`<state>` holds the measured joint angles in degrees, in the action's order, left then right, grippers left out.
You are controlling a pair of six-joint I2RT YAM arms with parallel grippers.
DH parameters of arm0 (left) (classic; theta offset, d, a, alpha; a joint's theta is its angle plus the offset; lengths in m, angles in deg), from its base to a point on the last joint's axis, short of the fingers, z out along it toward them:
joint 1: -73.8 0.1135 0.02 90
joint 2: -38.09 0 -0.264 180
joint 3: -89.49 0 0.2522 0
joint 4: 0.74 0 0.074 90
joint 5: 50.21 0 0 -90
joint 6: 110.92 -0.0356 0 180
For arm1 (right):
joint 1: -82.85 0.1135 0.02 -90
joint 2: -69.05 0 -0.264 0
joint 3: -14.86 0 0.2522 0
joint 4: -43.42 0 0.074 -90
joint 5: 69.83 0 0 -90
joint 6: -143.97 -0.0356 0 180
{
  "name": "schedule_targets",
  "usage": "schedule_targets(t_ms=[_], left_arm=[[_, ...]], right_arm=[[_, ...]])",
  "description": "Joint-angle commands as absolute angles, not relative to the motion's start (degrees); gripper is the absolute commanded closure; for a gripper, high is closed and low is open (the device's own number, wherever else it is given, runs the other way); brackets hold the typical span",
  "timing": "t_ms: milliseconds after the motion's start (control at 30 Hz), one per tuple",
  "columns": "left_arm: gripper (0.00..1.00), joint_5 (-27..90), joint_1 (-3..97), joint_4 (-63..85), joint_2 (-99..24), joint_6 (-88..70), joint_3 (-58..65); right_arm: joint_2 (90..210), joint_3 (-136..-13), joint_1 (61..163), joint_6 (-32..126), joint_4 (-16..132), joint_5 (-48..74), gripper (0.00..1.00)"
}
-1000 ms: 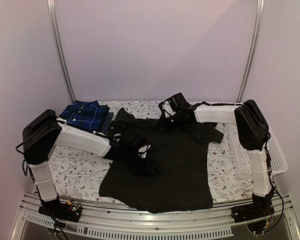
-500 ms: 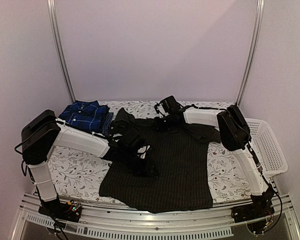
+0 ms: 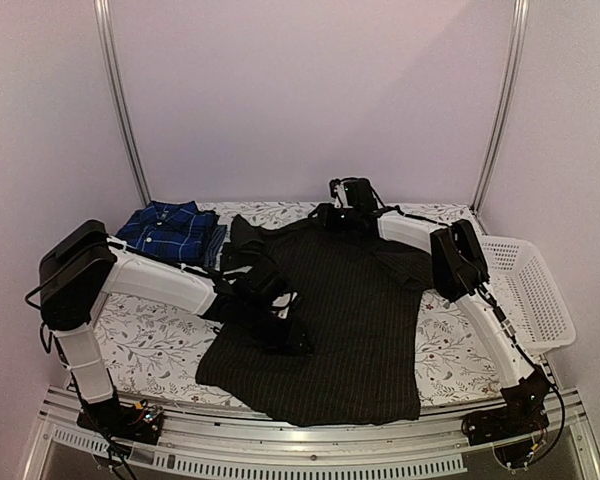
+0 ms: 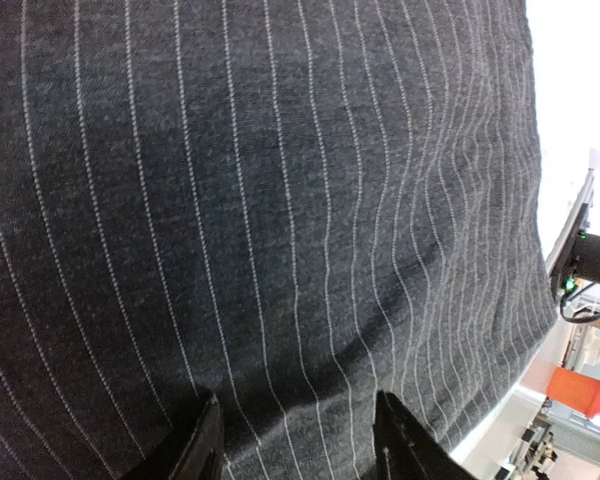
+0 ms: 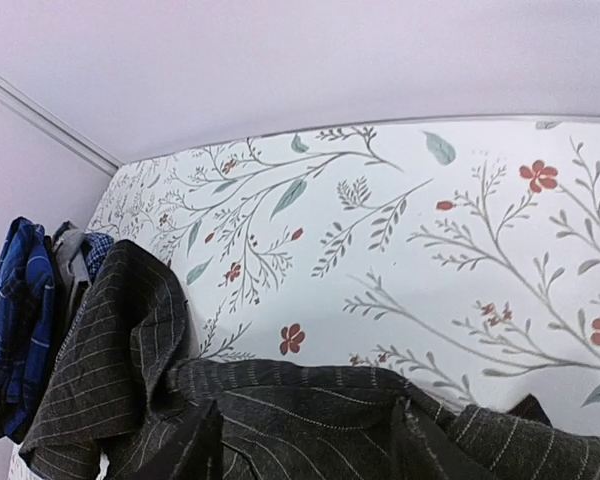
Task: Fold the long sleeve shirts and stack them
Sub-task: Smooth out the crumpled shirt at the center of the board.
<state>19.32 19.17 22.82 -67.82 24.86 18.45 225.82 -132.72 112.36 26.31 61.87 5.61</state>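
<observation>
A black long sleeve shirt with pale pinstripes (image 3: 340, 320) lies spread flat across the middle of the table. My left gripper (image 3: 286, 334) rests low on its left half. Seen from the left wrist, its jaws (image 4: 300, 448) stand open over smooth striped cloth (image 4: 260, 200). My right gripper (image 3: 334, 218) is at the shirt's far edge. There the collar (image 5: 310, 395) lies between its open jaws (image 5: 302, 445), and neither finger pinches the cloth. A folded blue plaid shirt (image 3: 170, 230) (image 5: 10, 330) sits at the back left.
A white mesh basket (image 3: 528, 292) stands at the right edge. The table has a floral cover (image 3: 150, 340) (image 5: 430, 250). A bunched pinstriped sleeve (image 5: 120, 340) lies next to the plaid shirt. The metal front rail (image 4: 580, 260) borders the near side.
My right arm reached toward the back wall, drawing the collar edge back and flat, then its jaws opened off the cloth. The left arm stayed put.
</observation>
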Motion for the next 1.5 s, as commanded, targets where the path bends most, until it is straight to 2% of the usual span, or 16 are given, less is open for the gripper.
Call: schedule_targets(t_ms=[0, 133, 200, 333, 567, 700, 767, 900, 1000, 1167, 1467], left_arm=[[0.49, 20.89, 18.21, 27.69, -66.77, 25.4, 19.9], [0.48, 20.85, 18.26, 27.53, -66.74, 25.39, 20.01], [0.49, 20.96, 18.29, 27.38, -66.76, 25.42, 20.09], [0.49, 21.18, 18.24, 27.17, -66.69, 25.48, 20.05], [0.49, 20.93, 18.27, 26.86, -66.84, 25.07, 19.79], [0.48, 21.12, 18.34, 27.4, -66.73, 24.68, 19.48], [0.48, 21.17, 18.35, 27.26, -66.6, 24.64, 19.57], [0.49, 21.06, 18.41, 27.34, -66.76, 24.7, 19.43], [0.48, 21.13, 18.42, 27.48, -66.77, 24.59, 19.46], [0.48, 21.28, 18.49, 27.65, -66.85, 24.7, 19.54], [0.48, 21.97, 19.38, 29.25, -66.23, 23.72, 18.86]], right_arm=[[225.82, -134.63, 111.42, 23.86, 52.21, 1.16, 0.38], [222.62, -134.58, 111.27, 29.04, 53.07, 0.91, 0.2], [221.13, -134.6, 110.89, 30.96, 54.41, 1.01, 0.14], [217.39, -133.53, 110.3, 33.24, 60.3, 0.83, 0.11], [204.29, -114.66, 110.51, 39.05, 62.21, 1.84, 0.1], [200.71, -107.56, 110.75, 40.58, 66.38, -1.51, 0.21], [199.11, -102.77, 111.26, 40.76, 66.34, -2.0, 0.32], [197.37, -97.07, 111.59, 40.92, 65.86, -1.5, 0.63], [198.52, -97.42, 111.47, 40.54, 67.21, 0.4, 0.76], [203.37, -102.11, 109.39, 38.21, 68.57, 3.35, 0.78], [218.83, -123.75, 104.87, 37.45, 75.62, 6.08, 0.75]])
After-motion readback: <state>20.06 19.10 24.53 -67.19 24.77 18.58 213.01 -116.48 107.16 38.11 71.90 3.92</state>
